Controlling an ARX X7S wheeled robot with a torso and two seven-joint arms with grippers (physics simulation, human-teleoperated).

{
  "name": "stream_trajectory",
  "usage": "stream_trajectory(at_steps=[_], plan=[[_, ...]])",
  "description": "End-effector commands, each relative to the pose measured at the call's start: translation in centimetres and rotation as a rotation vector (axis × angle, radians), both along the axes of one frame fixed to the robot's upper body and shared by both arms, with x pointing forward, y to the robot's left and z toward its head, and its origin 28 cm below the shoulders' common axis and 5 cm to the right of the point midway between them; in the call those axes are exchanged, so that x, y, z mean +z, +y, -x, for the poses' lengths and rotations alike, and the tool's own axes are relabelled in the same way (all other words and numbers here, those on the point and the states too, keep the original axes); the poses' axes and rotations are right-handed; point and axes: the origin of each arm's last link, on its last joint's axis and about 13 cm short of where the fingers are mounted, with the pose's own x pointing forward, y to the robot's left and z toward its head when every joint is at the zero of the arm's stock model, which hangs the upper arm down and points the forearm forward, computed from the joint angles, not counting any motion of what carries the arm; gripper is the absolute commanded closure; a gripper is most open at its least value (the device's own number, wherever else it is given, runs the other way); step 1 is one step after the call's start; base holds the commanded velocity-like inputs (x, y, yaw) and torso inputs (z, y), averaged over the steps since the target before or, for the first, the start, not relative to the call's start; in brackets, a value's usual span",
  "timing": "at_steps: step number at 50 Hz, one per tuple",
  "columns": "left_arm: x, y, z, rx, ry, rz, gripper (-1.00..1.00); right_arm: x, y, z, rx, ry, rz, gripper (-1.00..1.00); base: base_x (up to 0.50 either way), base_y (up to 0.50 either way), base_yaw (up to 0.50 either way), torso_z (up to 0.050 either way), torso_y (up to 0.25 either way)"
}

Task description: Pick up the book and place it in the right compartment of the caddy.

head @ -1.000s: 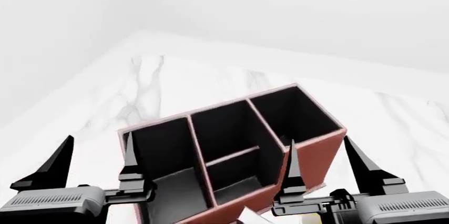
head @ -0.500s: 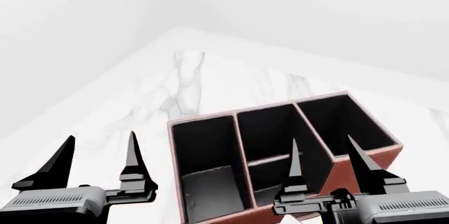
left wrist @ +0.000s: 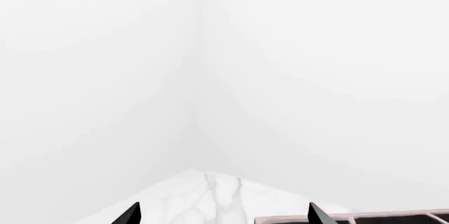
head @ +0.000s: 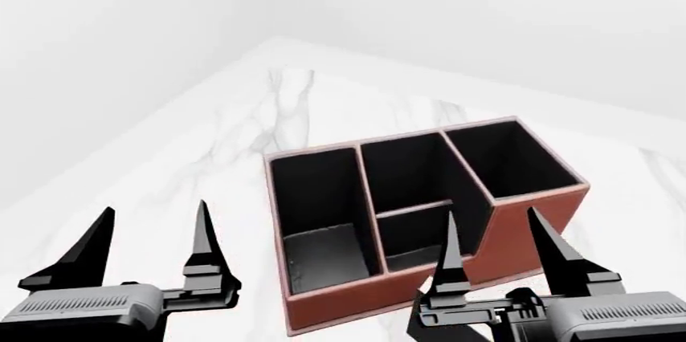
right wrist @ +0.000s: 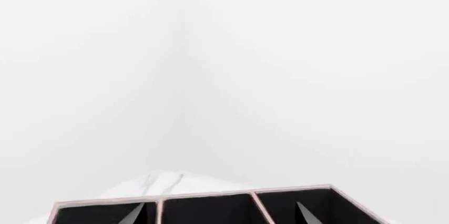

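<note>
In the left wrist view, mostly blank wall is seen, with a corner of the marble bench (left wrist: 203,192) and a sliver of the caddy (left wrist: 365,217) low down; two black tips show the left claw (left wrist: 223,216) spread apart, nothing held. In the head view, the caddy (head: 354,310) is sat angled on the bench (head: 204,157), the right compartment (head: 515,161) empty, probably left clear for the drop. The left claw (head: 150,238) and right claw (head: 499,242) are both held low, level, pointing forward, tips parted and empty. In the right wrist view, the caddy's rim (right wrist: 203,196) is seen past the right claw (right wrist: 218,214). The book isn't visible anywhere, so it's yet to be found.
</note>
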Motion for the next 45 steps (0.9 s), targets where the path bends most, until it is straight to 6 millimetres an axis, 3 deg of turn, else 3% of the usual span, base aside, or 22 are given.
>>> stream_trajectory(at_steps=[1, 12, 20, 45], plan=[[-0.02, 0.01, -0.01, 0.000, 0.000, 0.000, -1.00, 0.01, 0.03, -0.01, 0.003, -0.001, -0.001, -1.00, 0.00, 0.00, 0.00, 0.000, 0.000], [-0.03, -0.02, 0.02, -0.001, 0.000, 0.000, -1.00, -0.07, 0.09, -0.05, 0.010, 0.029, -0.007, -1.00, 0.00, 0.00, 0.00, 0.000, 0.000], [-0.04, -0.01, 0.04, -0.001, 0.000, 0.001, -1.00, -0.10, 0.01, -0.01, 0.008, 0.010, -0.013, -1.00, 0.17, -0.36, 0.00, 0.000, 0.000], [-0.02, -0.02, 0.02, 0.000, 0.001, 0.001, -1.00, -0.11, 0.12, -0.01, 0.008, 0.010, 0.007, -1.00, 0.00, 0.00, 0.00, 0.000, 0.000]])
